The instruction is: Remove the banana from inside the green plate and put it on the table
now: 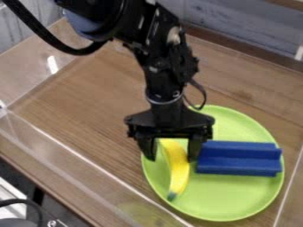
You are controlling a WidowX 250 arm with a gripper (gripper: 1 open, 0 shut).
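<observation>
A small yellow banana (178, 172) lies on the left half of the round green plate (236, 202), which rests on the dark wood table (83, 97). My black gripper (171, 150) points straight down over the banana's upper end. Its fingers (147, 147) stand open, one on each side of the fruit, low over the plate. The top of the banana is partly hidden behind the gripper. Nothing is held.
A blue rectangular block (240, 160) lies on the plate just right of the banana, close to my finger on that side. Clear acrylic walls (48, 62) border the table on the left and front. The arm (142, 35) reaches in from the upper left.
</observation>
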